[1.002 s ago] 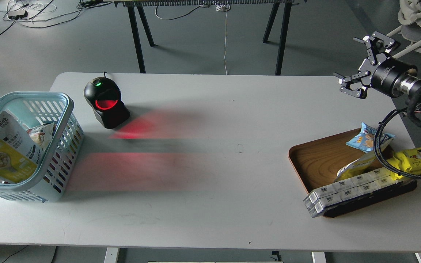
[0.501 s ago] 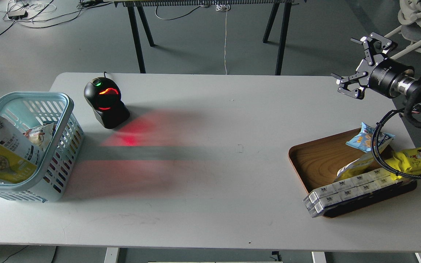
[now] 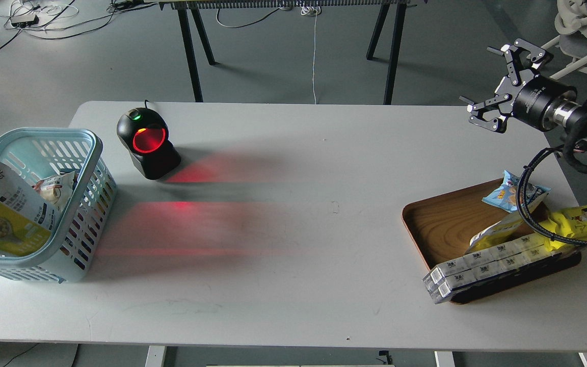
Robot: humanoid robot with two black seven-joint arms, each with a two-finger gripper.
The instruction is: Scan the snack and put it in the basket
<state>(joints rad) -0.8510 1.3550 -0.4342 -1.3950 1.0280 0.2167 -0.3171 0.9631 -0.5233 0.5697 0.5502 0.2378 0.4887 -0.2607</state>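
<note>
Head view: yellow-fronted stand-up snack pouch [image 3: 5,219] lies in light blue slotted plastic basket [image 3: 87,168]; probably light, crinkly, so grip top seam. Right gripper [image 3: 495,84] jaws spread, empty; left gripper unseen.

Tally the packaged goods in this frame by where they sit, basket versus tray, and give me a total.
In the basket: 2 (the snack, a pale packet)
On the wooden tray: 5 (blue packet, yellow pouch, yellow wrapper with a face, 2 long white boxes)
Total: 7
</note>
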